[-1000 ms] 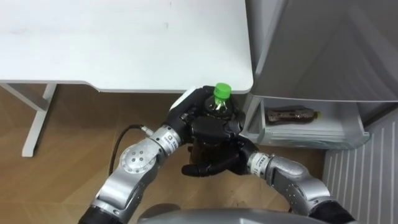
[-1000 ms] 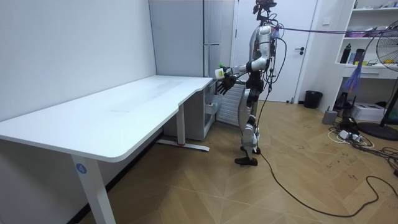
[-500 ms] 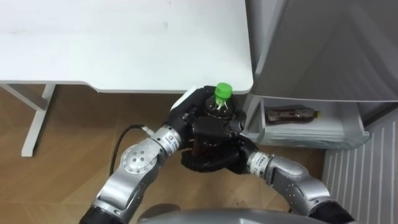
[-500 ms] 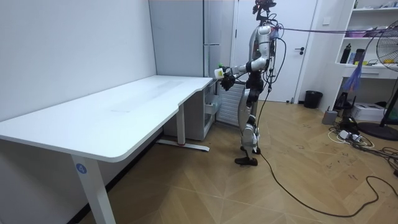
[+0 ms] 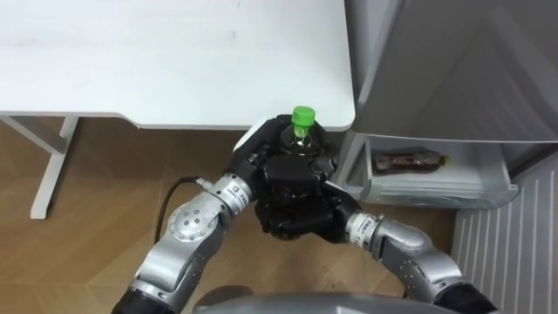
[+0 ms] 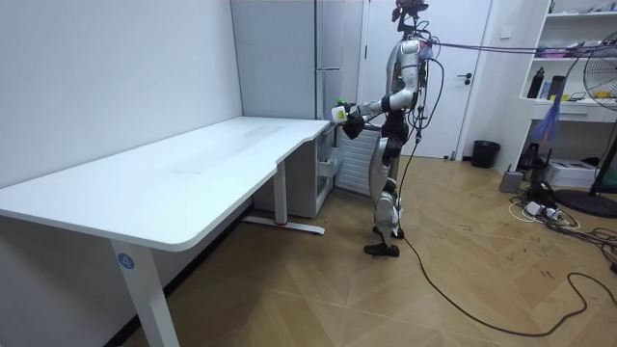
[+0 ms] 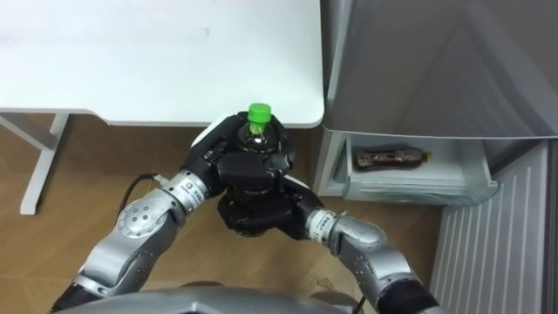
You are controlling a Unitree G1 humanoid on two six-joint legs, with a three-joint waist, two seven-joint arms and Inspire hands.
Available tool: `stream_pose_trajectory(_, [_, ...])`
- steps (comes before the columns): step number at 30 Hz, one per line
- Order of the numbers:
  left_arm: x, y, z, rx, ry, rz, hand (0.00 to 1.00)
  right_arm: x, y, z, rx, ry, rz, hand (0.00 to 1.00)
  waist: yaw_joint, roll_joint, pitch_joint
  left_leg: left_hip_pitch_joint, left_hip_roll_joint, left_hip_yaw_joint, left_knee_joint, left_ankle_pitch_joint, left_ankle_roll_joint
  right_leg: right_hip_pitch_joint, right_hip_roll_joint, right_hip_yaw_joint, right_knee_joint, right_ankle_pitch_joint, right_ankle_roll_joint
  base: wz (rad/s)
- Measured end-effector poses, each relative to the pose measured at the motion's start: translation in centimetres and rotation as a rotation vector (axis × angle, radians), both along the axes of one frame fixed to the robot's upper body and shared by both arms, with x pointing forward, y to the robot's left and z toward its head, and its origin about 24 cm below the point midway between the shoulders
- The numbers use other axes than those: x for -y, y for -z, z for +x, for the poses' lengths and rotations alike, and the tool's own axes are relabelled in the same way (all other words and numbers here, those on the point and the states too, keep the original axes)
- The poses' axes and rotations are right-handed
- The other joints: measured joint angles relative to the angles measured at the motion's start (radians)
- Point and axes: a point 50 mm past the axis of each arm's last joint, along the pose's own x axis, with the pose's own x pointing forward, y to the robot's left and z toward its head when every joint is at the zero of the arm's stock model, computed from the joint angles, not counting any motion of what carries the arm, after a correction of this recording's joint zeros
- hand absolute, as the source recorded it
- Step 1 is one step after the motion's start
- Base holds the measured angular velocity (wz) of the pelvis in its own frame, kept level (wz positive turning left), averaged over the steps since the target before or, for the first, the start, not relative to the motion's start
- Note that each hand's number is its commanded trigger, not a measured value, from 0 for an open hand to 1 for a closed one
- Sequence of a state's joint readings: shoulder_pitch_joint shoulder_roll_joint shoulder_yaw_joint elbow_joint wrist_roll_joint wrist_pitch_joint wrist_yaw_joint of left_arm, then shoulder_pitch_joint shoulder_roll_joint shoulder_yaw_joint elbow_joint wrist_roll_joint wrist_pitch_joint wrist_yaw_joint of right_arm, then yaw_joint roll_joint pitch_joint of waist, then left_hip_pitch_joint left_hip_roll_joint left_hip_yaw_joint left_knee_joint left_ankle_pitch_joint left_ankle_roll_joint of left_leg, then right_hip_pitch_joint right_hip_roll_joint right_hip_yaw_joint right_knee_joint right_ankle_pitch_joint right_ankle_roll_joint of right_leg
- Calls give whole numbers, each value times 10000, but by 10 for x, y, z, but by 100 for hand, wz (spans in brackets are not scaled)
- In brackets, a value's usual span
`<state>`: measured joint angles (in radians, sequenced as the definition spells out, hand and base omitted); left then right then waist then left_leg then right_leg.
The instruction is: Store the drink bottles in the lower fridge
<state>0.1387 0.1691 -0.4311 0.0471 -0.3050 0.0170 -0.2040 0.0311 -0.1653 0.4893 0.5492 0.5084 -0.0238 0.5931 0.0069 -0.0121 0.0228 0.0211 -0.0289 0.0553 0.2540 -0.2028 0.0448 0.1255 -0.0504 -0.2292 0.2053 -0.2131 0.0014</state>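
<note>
A dark drink bottle (image 5: 300, 145) with a green cap (image 5: 302, 115) stands upright in front of my chest, just off the white table's corner. My left hand (image 5: 259, 160) is curled round it from the left. From underneath, my right hand (image 5: 295, 215) wraps its fingers round the bottle's lower part. To the right, the fridge's lower drawer (image 5: 436, 187) stands pulled out, with another drink bottle (image 5: 408, 160) lying flat in it. The room view has me upright beside the fridge, both hands at the bottle (image 6: 339, 112).
The white table (image 5: 174, 61) spans the upper left, its rounded corner close to the bottle's cap. A grey fridge door (image 5: 453, 70) rises above the drawer on the right. Wooden floor (image 5: 96, 201) lies below the table, with a table leg (image 5: 51, 174) at the left.
My right hand's fingers have curled from straight to closed round the bottle's lower part. The bottle has shifted slightly up and left, toward the table's corner.
</note>
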Motion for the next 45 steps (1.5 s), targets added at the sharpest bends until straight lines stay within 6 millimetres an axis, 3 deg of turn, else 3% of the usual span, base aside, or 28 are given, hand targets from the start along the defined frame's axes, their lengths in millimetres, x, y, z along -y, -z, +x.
stream_pose_trajectory(27, [2,-6,6,512,11,193,0,-1,3,-6,-708,287,1143,100,-24,-1,-6,-14,0,-2,25,0,0,-34,2,16,2,0,0,0])
stream_pose_trajectory(35, [1,-26,13,1442,-59,60,0,1,-1,-3,-540,364,1362,100,-55,-3,-8,-52,3,-9,50,0,0,-45,2,35,7,0,0,0])
stream_pose_trajectory(45, [3,-73,21,3920,-273,-653,0,8,3,-8,-714,428,1135,100,52,5,-13,-66,5,-64,144,-2,0,49,-7,-146,-2,3,3,2])
